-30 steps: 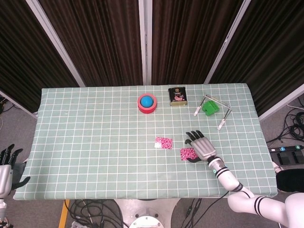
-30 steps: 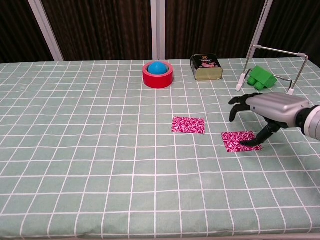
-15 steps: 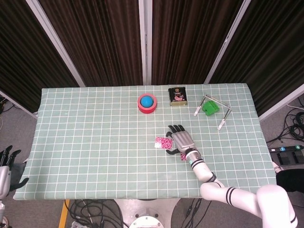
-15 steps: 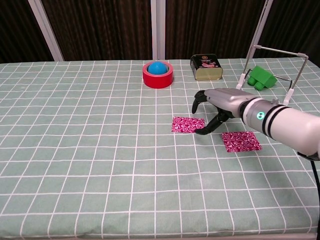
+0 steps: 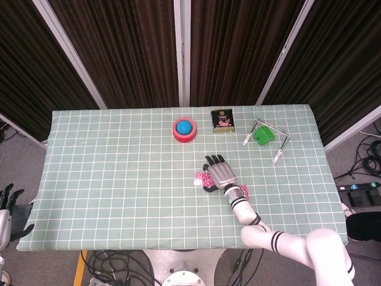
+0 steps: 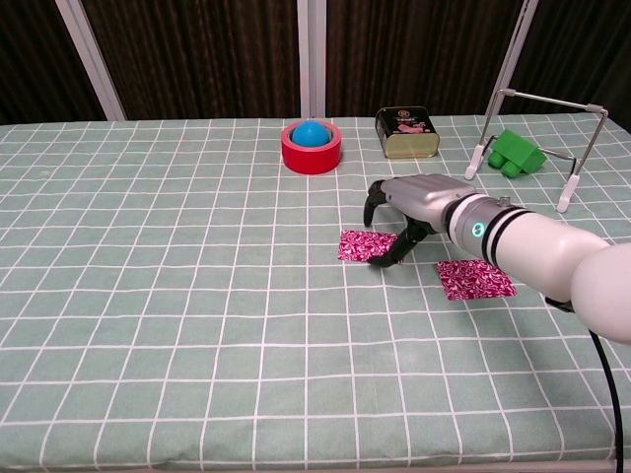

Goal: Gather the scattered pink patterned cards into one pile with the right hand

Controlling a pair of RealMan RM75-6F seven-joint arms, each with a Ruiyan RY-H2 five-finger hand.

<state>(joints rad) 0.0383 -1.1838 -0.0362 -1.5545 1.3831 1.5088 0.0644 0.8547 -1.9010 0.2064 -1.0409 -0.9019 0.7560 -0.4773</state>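
Note:
Two pink patterned cards lie apart on the green checked cloth. The left card [image 5: 200,178] [image 6: 362,245] is partly under my right hand [image 5: 219,173] [image 6: 406,204], which arches over its right edge, the thumb tip touching the card and the other fingers spread and curled down above it. The right card [image 5: 239,192] [image 6: 476,279] lies flat beside my right forearm, which partly hides it in the head view. Nothing is gripped. My left hand [image 5: 7,202] hangs off the table's front left corner, fingers apart and holding nothing.
A red tape roll with a blue ball inside [image 5: 184,129] [image 6: 312,146] stands at the back centre. A dark tin [image 5: 222,121] [image 6: 407,132] sits to its right. Further right, a green block [image 5: 261,135] [image 6: 519,153] lies under a wire frame [image 6: 547,99].
My right hand has moved left, from the right card, where its thumb rested, to the left card. The right card stays where it was. My left hand has stayed at the frame's edge.

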